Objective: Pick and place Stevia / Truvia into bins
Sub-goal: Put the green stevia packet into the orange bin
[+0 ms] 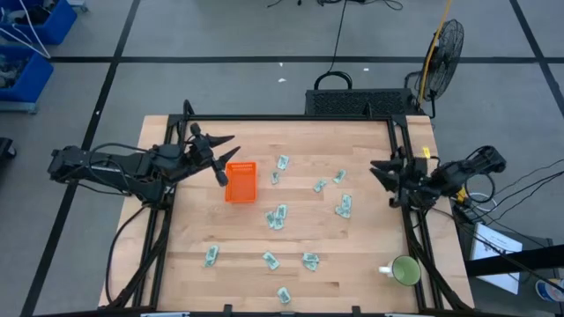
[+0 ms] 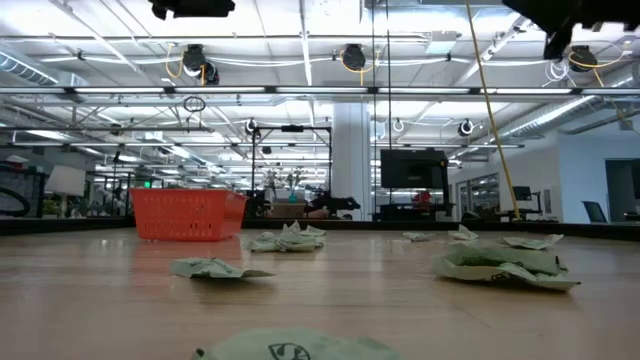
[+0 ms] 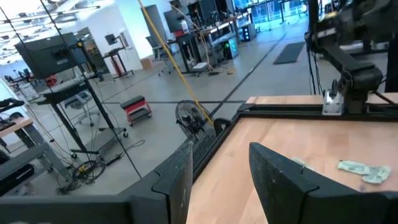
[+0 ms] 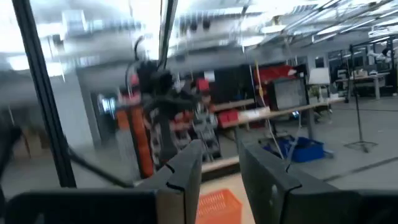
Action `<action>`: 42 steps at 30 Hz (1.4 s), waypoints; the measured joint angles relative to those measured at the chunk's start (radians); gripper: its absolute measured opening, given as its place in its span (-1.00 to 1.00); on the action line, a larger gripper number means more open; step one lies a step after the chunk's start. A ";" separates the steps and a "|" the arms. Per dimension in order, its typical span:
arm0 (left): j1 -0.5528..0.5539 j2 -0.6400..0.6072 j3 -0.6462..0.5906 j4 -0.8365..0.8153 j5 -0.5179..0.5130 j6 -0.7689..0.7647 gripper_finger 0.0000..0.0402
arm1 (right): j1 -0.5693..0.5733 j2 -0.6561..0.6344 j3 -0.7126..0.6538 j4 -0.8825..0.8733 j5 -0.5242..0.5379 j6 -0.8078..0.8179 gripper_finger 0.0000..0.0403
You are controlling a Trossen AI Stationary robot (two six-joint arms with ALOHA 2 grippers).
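Note:
The orange bin (image 1: 241, 181) stands on the wooden table left of centre, also visible as the bin (image 2: 188, 214) and the bin (image 4: 217, 206). Several pale green sachets lie flat and scattered, among them one (image 1: 282, 163), a crumpled one (image 1: 344, 206), one (image 1: 278, 217) and one (image 1: 211, 255); others show in the low view (image 2: 500, 263) and in the left wrist view (image 3: 364, 170). My left gripper (image 1: 226, 161) (image 3: 221, 171) hovers open just left of the bin, above the table. My right gripper (image 1: 379, 172) (image 4: 221, 165) is open at the table's right edge, raised, far from the sachets.
A round green mug (image 1: 405, 270) stands near the table's near right corner. A black frame rail (image 1: 291, 118) runs along the far edge and down both sides. Bare wood lies between the bin and the near-left sachet.

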 joint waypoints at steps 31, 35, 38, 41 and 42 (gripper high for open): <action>0.523 0.604 0.243 -0.133 0.533 -0.164 -0.18 | -0.156 0.572 0.196 0.162 0.131 -0.318 -0.49; 0.538 0.752 0.276 -0.130 0.535 -0.161 -0.18 | -0.183 0.575 0.138 0.185 0.130 -0.382 -0.49; 0.539 0.841 0.287 -0.130 0.535 -0.175 -0.18 | -0.189 0.575 0.084 0.187 0.129 -0.391 -0.49; 0.538 0.898 0.289 -0.098 0.544 -0.191 -0.18 | -0.189 0.575 0.016 0.187 0.128 -0.391 -0.49; 0.538 0.911 0.289 -0.091 0.565 -0.199 -0.18 | -0.189 0.575 -0.012 0.193 0.128 -0.391 -0.49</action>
